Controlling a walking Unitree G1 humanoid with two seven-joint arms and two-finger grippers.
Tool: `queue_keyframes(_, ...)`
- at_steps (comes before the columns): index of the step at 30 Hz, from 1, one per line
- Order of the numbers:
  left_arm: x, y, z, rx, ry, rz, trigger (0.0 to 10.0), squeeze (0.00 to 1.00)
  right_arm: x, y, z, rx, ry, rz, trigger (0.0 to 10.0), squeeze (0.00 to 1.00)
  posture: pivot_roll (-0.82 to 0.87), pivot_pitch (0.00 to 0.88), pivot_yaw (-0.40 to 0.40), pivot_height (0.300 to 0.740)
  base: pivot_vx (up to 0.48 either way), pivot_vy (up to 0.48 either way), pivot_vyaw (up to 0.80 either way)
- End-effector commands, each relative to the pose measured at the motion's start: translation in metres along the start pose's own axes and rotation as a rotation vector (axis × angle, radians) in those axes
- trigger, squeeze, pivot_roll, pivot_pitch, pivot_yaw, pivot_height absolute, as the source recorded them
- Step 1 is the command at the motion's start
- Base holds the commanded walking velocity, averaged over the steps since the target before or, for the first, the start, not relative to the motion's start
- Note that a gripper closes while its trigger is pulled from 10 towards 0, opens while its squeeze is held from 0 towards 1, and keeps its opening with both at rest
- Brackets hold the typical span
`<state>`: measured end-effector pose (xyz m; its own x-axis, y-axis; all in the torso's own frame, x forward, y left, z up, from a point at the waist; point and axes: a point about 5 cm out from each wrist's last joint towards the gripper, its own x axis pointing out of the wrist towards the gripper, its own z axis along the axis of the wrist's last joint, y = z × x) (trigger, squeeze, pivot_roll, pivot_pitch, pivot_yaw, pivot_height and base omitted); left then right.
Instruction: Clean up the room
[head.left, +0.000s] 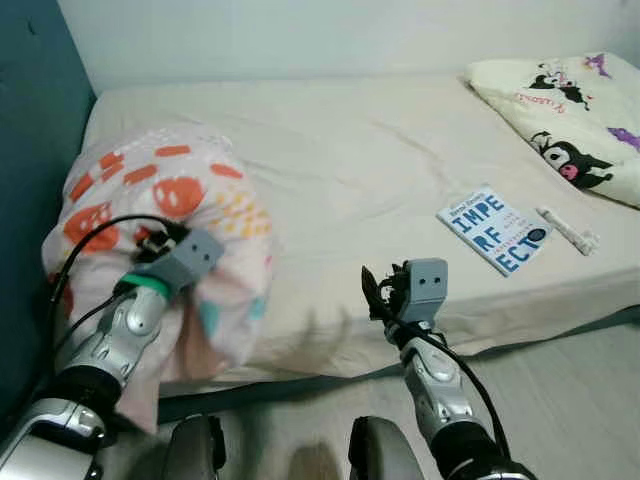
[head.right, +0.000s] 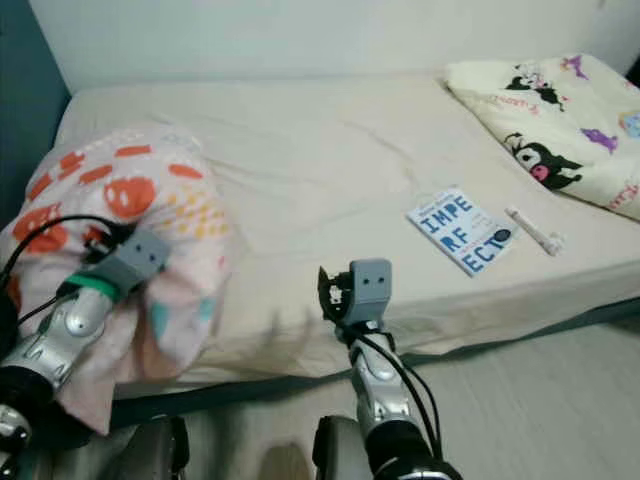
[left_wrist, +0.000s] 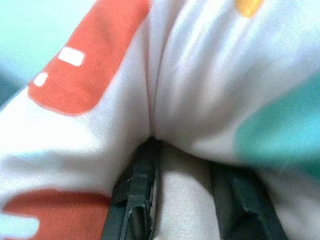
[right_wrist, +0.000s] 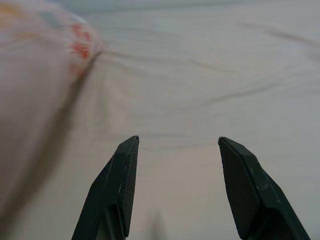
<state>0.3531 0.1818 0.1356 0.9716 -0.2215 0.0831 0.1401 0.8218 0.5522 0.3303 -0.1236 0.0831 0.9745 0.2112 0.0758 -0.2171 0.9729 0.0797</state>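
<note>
Two risks stand out: the left gripper (left_wrist: 182, 200), jaws pinching a thin fold of the patterned pillow (head.left: 170, 200) at the bed's (head.left: 350, 150) left end, may slip, while the right gripper (right_wrist: 175, 185), jaws apart, hovers empty.

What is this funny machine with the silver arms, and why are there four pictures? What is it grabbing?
It is a robot that tidies a bedroom. Two pictures come from cameras in its head, looking down at a bed. The other two come from cameras on its wrists, looking along its black fingers. Each arm ends in a claw. The left claw is pinching the cloth of a white pillow with orange and teal patches. The right claw is open and holds nothing, hovering over the sheet. On the bed also lie a blue and white book, a small white object beside it, and a cartoon-print pillow.
</note>
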Motion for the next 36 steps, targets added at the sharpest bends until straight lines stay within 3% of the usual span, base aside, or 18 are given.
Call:
queue_keyframes(1, -0.012, -0.025, 0.002, -0.127, -0.035, -0.205, 10.0, 0.00, -0.005, -0.001, -0.005, 0.023, 0.008, -0.003, 10.0, 0.00, 0.08, 0.015, -0.002, 0.602, 0.000, 0.000, 0.00)
queue_keyframes(2, -0.012, -0.025, 0.002, -0.127, -0.035, -0.205, 10.0, 0.00, -0.005, -0.001, -0.005, 0.023, 0.008, -0.003, 10.0, 0.00, 0.08, 0.015, -0.002, 0.602, 0.000, 0.000, 0.00)
queue_keyframes(3, -0.035, -0.042, 0.004, -0.203, -0.040, -0.376, 10.0, 0.00, -0.006, 0.003, -0.006, 0.029, 0.010, 0.006, 10.0, 0.00, 0.08, 0.009, -0.004, 0.602, 0.000, 0.000, 0.00)
queue_keyframes(4, -0.046, -0.048, 0.006, -0.230, -0.036, -0.425, 10.0, 0.00, -0.006, 0.005, -0.007, 0.033, 0.013, 0.012, 10.0, 0.00, 0.08, 0.009, -0.007, 0.602, 0.000, 0.000, 0.00)
queue_keyframes(11, -0.073, -0.054, 0.016, -0.307, -0.037, -0.509, 10.0, 0.00, -0.006, 0.010, -0.010, 0.039, 0.030, 0.033, 10.0, 0.00, 0.09, 0.003, -0.013, 0.602, 0.000, 0.000, 0.00)
queue_keyframes(13, -0.081, -0.048, 0.026, -0.357, -0.072, -0.509, 10.0, 0.00, -0.006, 0.013, -0.012, 0.045, 0.043, 0.044, 10.0, 0.00, 0.10, 0.000, -0.021, 0.602, 0.000, 0.000, 0.00)
queue_keyframes(16, -0.068, -0.026, 0.034, -0.410, -0.127, -0.376, 10.0, 0.00, -0.006, 0.014, -0.014, 0.053, 0.051, 0.047, 10.0, 0.00, 0.11, 0.000, -0.024, 0.602, 0.000, 0.000, 0.00)
queue_keyframes(19, -0.052, -0.010, 0.024, -0.351, -0.074, -0.206, 10.0, 0.00, -0.006, 0.015, -0.014, 0.063, 0.052, 0.043, 10.0, 0.00, 0.11, 0.000, -0.024, 0.602, 0.000, 0.000, 0.00)
queue_keyframes(20, -0.052, -0.010, 0.024, -0.351, -0.074, -0.206, 10.0, 0.00, -0.006, 0.015, -0.014, 0.063, 0.052, 0.043, 10.0, 0.00, 0.11, 0.000, -0.024, 0.602, 0.000, 0.000, 0.00)
queue_keyframes(22, -0.042, -0.003, 0.014, -0.366, 0.007, -0.023, 10.0, 0.00, -0.006, 0.016, -0.015, 0.069, 0.057, 0.047, 10.0, 0.00, 0.10, 0.000, -0.016, 0.602, 0.000, 0.000, 0.00)
queue_keyframes(23, -0.042, -0.003, 0.014, -0.366, 0.007, -0.023, 10.0, 0.00, -0.006, 0.016, -0.015, 0.069, 0.057, 0.047, 10.0, 0.00, 0.10, 0.000, -0.016, 0.602, 0.000, 0.000, 0.00)
queue_keyframes(25, -0.039, 0.002, 0.007, -0.377, 0.070, 0.125, 10.0, 0.00, -0.006, 0.015, -0.014, 0.068, 0.053, 0.033, 10.0, 0.00, 0.08, 0.000, 0.006, 0.602, 0.000, 0.000, 0.00)
queue_keyframes(30, -0.041, 0.009, 0.006, -0.357, 0.097, 0.230, 10.0, 0.00, -0.006, 0.009, -0.012, 0.077, 0.040, -0.016, 10.0, 0.00, 0.07, 0.000, 0.016, 0.611, 0.000, 0.000, 0.00)
queue_keyframes(36, -0.039, -0.004, 0.007, -0.366, 0.095, 0.233, 10.0, 0.00, -0.006, 0.002, -0.008, 0.086, 0.014, -0.056, 10.0, 0.00, 0.07, 0.000, 0.013, 0.641, 0.000, 0.000, 0.00)
